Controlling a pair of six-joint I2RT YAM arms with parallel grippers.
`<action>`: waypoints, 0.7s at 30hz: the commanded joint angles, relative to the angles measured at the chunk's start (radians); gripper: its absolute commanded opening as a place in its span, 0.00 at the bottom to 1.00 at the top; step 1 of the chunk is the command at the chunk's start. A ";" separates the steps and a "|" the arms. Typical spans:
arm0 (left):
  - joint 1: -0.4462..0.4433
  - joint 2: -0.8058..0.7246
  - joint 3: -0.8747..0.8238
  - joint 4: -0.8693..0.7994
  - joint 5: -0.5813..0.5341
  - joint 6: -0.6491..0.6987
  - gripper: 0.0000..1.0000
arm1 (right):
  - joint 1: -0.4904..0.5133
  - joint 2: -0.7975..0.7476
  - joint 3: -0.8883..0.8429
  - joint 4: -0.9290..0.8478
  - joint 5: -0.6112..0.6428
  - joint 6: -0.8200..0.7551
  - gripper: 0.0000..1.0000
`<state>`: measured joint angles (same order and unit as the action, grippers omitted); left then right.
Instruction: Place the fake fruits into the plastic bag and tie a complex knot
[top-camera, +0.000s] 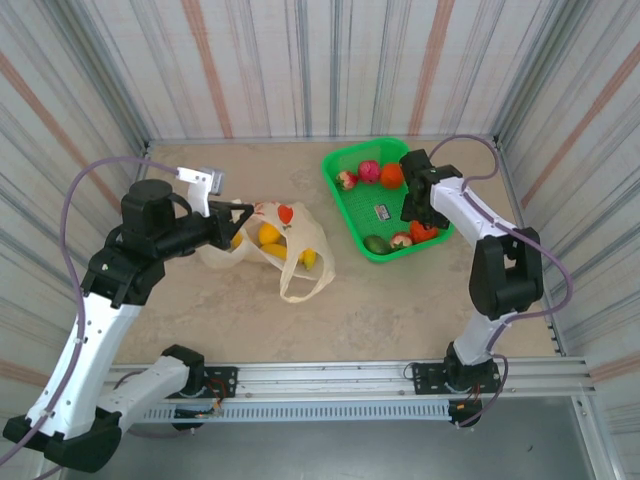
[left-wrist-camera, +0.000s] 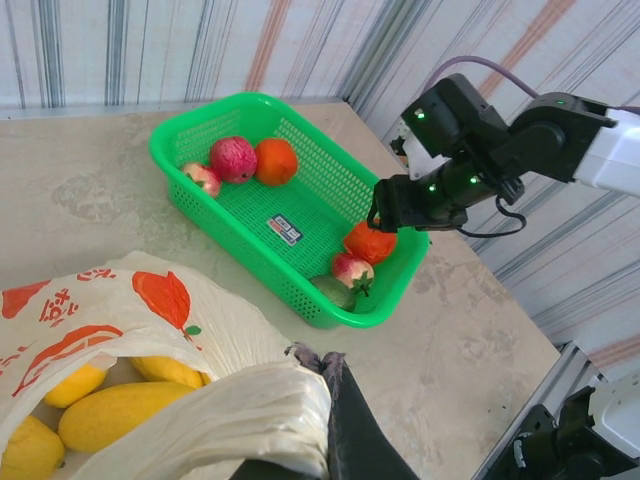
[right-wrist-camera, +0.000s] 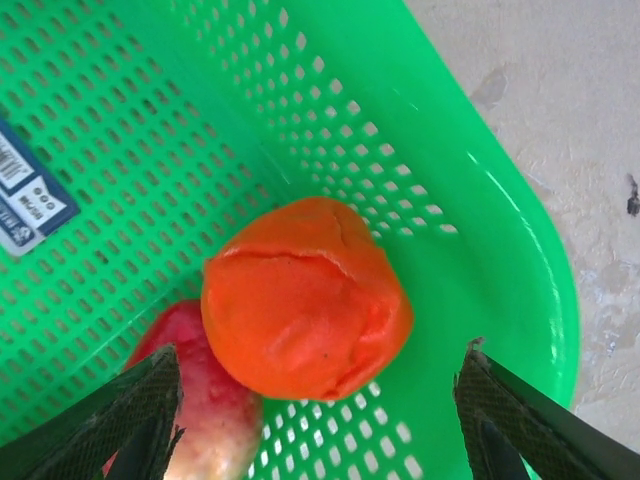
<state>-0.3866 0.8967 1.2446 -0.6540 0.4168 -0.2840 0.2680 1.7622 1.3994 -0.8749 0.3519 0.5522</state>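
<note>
The cream plastic bag (top-camera: 290, 255) lies on the table left of centre, with yellow fake fruits (top-camera: 268, 235) inside it. My left gripper (top-camera: 232, 228) is shut on the bag's bunched edge, which the left wrist view shows pinched at the gripper (left-wrist-camera: 325, 362) above the yellow fruits (left-wrist-camera: 110, 415). My right gripper (top-camera: 415, 222) hangs open inside the green basket's near end. Its fingers straddle an orange-red fruit (right-wrist-camera: 305, 298) without touching it. A red-green apple (right-wrist-camera: 195, 400) rests against that fruit, beside the left fingertip (right-wrist-camera: 140, 400).
The green basket (top-camera: 346, 212) stands at the back right. A dark green fruit (left-wrist-camera: 333, 291) lies at its near end, and a pink-red fruit (left-wrist-camera: 233, 158), an orange (left-wrist-camera: 275, 161) and a small apple (left-wrist-camera: 204, 178) at its far end. Striped walls enclose the table.
</note>
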 joint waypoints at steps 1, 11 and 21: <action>-0.009 -0.018 -0.014 0.007 -0.014 0.025 0.00 | -0.007 0.056 0.041 -0.015 0.023 0.041 0.75; -0.009 -0.021 -0.019 0.005 -0.015 0.018 0.00 | -0.031 0.167 0.030 0.062 -0.029 0.058 0.82; -0.009 -0.011 -0.014 -0.002 -0.012 0.011 0.00 | -0.053 0.202 0.023 0.168 -0.141 0.053 0.66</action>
<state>-0.3885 0.8917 1.2335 -0.6544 0.4133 -0.2844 0.2203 1.9289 1.4303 -0.7513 0.2825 0.5949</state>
